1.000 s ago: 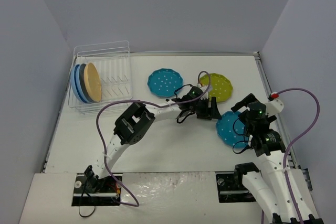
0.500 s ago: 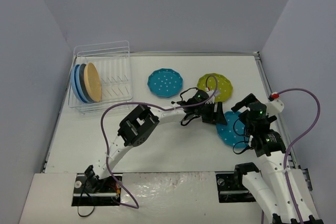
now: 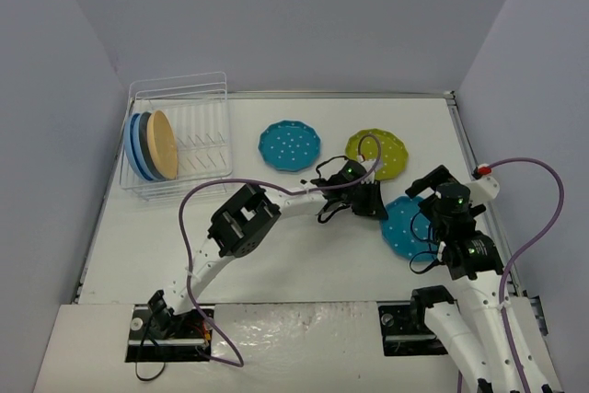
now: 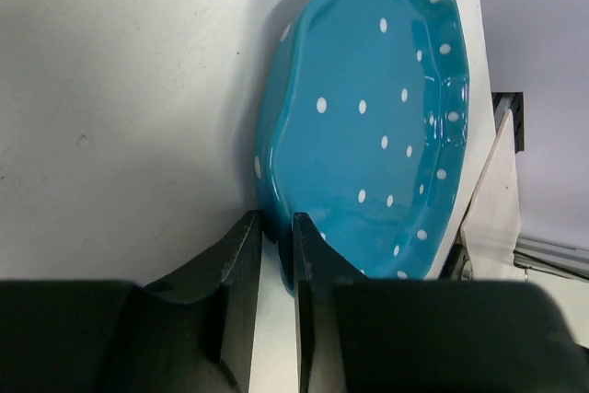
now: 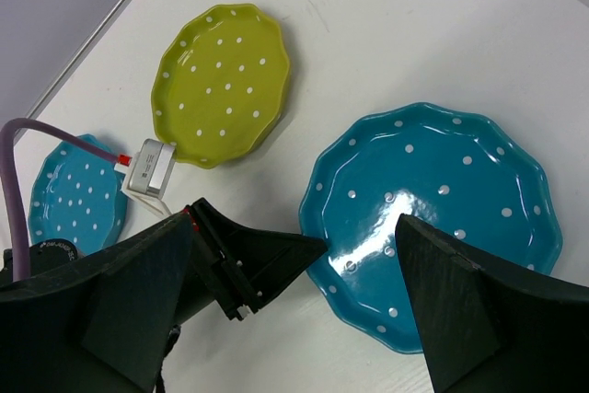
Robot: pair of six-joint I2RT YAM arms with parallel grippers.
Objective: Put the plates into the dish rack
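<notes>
— Gripping anything with the left claw (image 4: 276,220)?
— Clenched on the rim of a teal dotted plate (image 4: 377,117), toward 4 o'clock on the surface (image 3: 304,255).
— And the right claw (image 5: 293,227)?
— Spread wide, released, over that same plate.
— Elsewhere?
— Second teal plate (image 3: 289,145) at 12 o'clock, lime plate (image 3: 376,153) at 1; two blue plates (image 3: 136,146) and an orange-yellow plate (image 3: 164,143) standing at the 9 o'clock end of the dish rack (image 3: 202,149), off at 10 o'clock
</notes>
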